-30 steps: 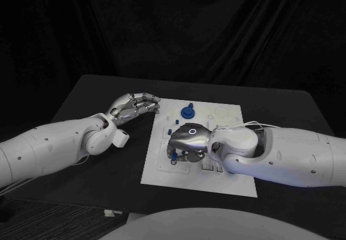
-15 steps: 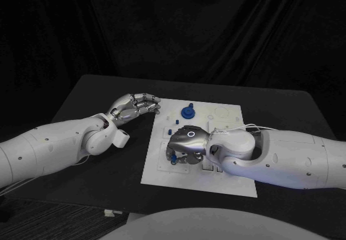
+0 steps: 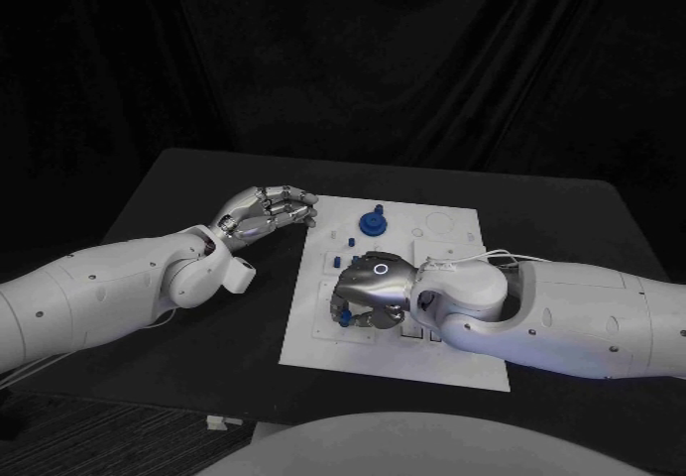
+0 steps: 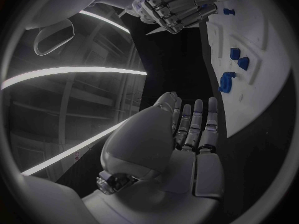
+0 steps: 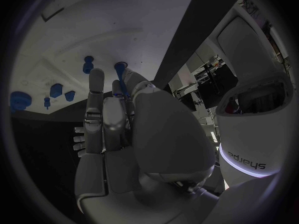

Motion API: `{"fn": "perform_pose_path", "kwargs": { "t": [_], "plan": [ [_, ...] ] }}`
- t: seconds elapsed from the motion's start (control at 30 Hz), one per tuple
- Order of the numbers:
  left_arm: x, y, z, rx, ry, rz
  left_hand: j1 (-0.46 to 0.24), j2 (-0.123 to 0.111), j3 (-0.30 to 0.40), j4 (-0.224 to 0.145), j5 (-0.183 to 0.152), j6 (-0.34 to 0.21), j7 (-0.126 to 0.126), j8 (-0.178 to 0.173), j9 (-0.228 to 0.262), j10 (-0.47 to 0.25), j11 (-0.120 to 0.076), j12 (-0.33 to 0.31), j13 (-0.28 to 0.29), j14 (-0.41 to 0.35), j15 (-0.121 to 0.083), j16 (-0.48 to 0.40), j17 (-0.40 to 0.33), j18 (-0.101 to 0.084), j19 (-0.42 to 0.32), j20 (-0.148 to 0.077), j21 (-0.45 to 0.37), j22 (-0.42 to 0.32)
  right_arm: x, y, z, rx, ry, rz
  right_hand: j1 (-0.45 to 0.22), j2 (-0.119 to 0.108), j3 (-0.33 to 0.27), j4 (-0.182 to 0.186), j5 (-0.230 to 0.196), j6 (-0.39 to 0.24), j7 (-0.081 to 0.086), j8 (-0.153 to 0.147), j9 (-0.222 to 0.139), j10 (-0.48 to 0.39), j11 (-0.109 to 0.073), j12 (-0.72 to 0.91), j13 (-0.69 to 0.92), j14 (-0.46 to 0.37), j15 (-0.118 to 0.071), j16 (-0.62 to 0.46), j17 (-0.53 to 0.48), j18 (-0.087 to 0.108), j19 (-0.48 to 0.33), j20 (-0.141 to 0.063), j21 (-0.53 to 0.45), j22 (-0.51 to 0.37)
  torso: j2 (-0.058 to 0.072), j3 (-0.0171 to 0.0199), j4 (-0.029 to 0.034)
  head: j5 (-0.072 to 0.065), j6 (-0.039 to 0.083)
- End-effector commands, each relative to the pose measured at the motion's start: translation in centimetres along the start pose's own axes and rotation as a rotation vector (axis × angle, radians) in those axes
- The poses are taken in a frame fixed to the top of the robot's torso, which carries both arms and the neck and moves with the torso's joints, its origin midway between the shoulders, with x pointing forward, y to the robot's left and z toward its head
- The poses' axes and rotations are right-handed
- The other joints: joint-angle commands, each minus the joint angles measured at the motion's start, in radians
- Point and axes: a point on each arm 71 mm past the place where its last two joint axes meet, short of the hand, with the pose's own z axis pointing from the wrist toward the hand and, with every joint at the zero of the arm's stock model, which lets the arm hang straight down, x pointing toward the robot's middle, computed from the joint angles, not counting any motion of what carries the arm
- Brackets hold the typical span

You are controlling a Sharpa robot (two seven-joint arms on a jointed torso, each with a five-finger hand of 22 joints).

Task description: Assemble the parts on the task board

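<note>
Judging from how things lie, the job looks partly under way rather than near its end: the white board (image 3: pixel 394 297) sits in the middle of the black table (image 3: pixel 171 198), and several blue pieces are on it in different spots. A round blue knob (image 3: pixel 373 220) stands upright near the board's far edge, a couple of smaller blue pieces (image 3: pixel 336 261) lie along its left side, and another blue piece (image 3: pixel 345 316) shows right under the fingers of the right hand (image 3: pixel 372 288). That hand is lowered over the left half of the board with its fingers curled down around the piece; from the right wrist view its fingers (image 5: pixel 102 114) point at the board close to two upright blue pegs (image 5: pixel 88 63), but whether it really grips a piece or only touches it, I cannot tell. The left hand (image 3: pixel 266 211) hovers just off the board's far left corner, over bare table, fingers loosely bent and apart with nothing in them; the left wrist view shows the same, its fingers (image 4: pixel 194 124) straight beside the board's edge. Which pieces are already seated in their slots and which merely lie loose is too small to make out, so most of the fitting probably remains to be done
</note>
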Motion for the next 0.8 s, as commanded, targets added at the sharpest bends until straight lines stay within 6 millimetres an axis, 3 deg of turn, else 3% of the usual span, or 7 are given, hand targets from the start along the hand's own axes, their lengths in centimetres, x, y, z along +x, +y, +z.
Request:
{"fn": "perform_pose_path", "kwargs": {
  "t": [0.03, 0.5, 0.57, 0.63, 0.7, 0.73, 0.8],
  "plan": [
    [0.18, 0.01, 0.06, 0.008, 0.008, -0.016, 0.002, 0.009, 0.007, 0.000, 0.007, 0.005, -0.002, -0.004, -0.001, 0.006, 0.000, -0.004, -0.001, -0.001, 0.002, -0.006, -0.001, 0.010, -0.007, 0.003, 0.005, 0.001, 0.53, -0.05, -0.15, 0.018, 0.016, -0.005, -0.005, 0.003, -0.002, -0.003, -0.004, -0.002, 0.000, -0.007, 0.002, 0.048, -0.041, 0.004, 0.001, -0.001, -0.002, -0.006, -0.003, 0.005, -0.006, -0.004, 0.004, 0.026, 0.000, -0.0006, -0.0001, -0.001, 0.000],
    [0.15, 0.19, 0.07, -0.002, 0.008, -0.016, 0.002, 0.010, 0.010, -0.001, 0.007, 0.004, -0.001, -0.004, -0.001, 0.007, 0.000, -0.005, -0.002, -0.001, 0.002, -0.007, -0.001, 0.010, -0.008, 0.002, 0.005, 0.002, 0.71, -0.30, -0.08, 0.029, 0.006, 0.017, -0.040, -0.002, -0.003, 0.010, -0.012, -0.027, 0.007, -0.036, -0.002, 0.025, -0.030, -0.027, -0.001, -0.002, 0.006, -0.011, -0.003, 0.004, -0.012, 0.004, 0.002, 0.022, -0.002, -0.0005, -0.0015, -0.001, 0.000],
    [0.13, 0.21, 0.05, -0.004, 0.008, -0.016, 0.002, 0.010, 0.010, -0.001, 0.007, 0.004, -0.001, -0.004, -0.001, 0.007, 0.000, -0.005, -0.002, -0.001, 0.002, -0.007, -0.001, 0.010, -0.008, 0.002, 0.005, 0.002, 0.73, -0.38, -0.12, 0.034, 0.000, 0.018, -0.061, -0.017, -0.005, 0.020, -0.028, -0.084, 0.027, -0.067, -0.015, -0.038, -0.007, -0.064, -0.014, -0.006, 0.024, -0.015, -0.005, 0.000, -0.015, 0.012, -0.002, 0.020, -0.002, -0.0009, -0.0011, -0.001, 0.000],
    [0.11, 0.22, 0.03, -0.005, 0.007, -0.016, 0.002, 0.010, 0.010, -0.001, 0.007, 0.004, -0.001, -0.004, -0.001, 0.007, 0.000, -0.005, -0.002, -0.001, 0.002, -0.007, -0.001, 0.010, -0.008, 0.002, 0.005, 0.002, 0.75, -0.48, -0.20, 0.043, -0.007, 0.020, -0.073, -0.030, -0.010, 0.025, -0.046, -0.164, 0.024, -0.065, -0.033, -0.106, 0.009, -0.097, -0.025, -0.014, 0.037, -0.023, -0.012, -0.005, -0.019, 0.022, -0.009, 0.015, -0.002, -0.0013, 0.0002, -0.001, 0.000],
    [0.08, 0.24, 0.01, -0.006, 0.007, -0.016, 0.002, 0.010, 0.010, -0.001, 0.007, 0.004, -0.001, -0.004, -0.001, 0.007, 0.000, -0.005, -0.002, -0.001, 0.002, -0.007, -0.001, 0.010, -0.008, 0.002, 0.005, 0.002, 0.71, -0.59, -0.30, 0.049, -0.019, 0.021, -0.089, -0.042, -0.056, 0.026, -0.079, -0.405, -0.039, -0.055, -0.092, -0.282, 0.033, -0.122, -0.032, -0.048, 0.047, -0.055, -0.040, -0.001, -0.039, 0.035, -0.036, 0.000, -0.002, -0.0013, 0.0002, -0.002, 0.000],
    [0.07, 0.25, 0.00, -0.007, 0.006, -0.016, 0.002, 0.009, 0.012, -0.002, 0.007, 0.004, 0.000, -0.005, -0.002, 0.006, 0.000, -0.007, -0.003, -0.002, 0.002, -0.007, -0.002, 0.010, -0.009, 0.002, 0.006, 0.002, 0.67, -0.66, -0.39, 0.052, -0.029, 0.022, -0.089, -0.046, -0.071, 0.031, -0.083, -0.479, -0.043, -0.070, -0.109, -0.312, 0.038, -0.130, -0.032, -0.053, 0.043, -0.060, -0.044, 0.000, -0.042, 0.037, -0.040, -0.003, -0.002, -0.0013, 0.0001, -0.002, 0.000],
    [0.06, 0.26, -0.01, -0.007, 0.006, -0.016, 0.002, 0.009, 0.012, -0.002, 0.007, 0.004, 0.000, -0.005, -0.002, 0.006, 0.000, -0.007, -0.003, -0.002, 0.002, -0.007, -0.002, 0.010, -0.009, 0.002, 0.006, 0.002, 0.57, -0.77, -0.57, 0.054, -0.048, 0.022, -0.054, -0.074, -0.140, 0.112, -0.094, -0.673, -0.069, -0.080, -0.154, -0.397, 0.048, -0.124, -0.026, -0.074, 0.051, -0.072, -0.054, 0.007, -0.052, 0.044, -0.049, -0.022, -0.002, -0.0012, 0.0004, -0.003, 0.000]
  ]
}}
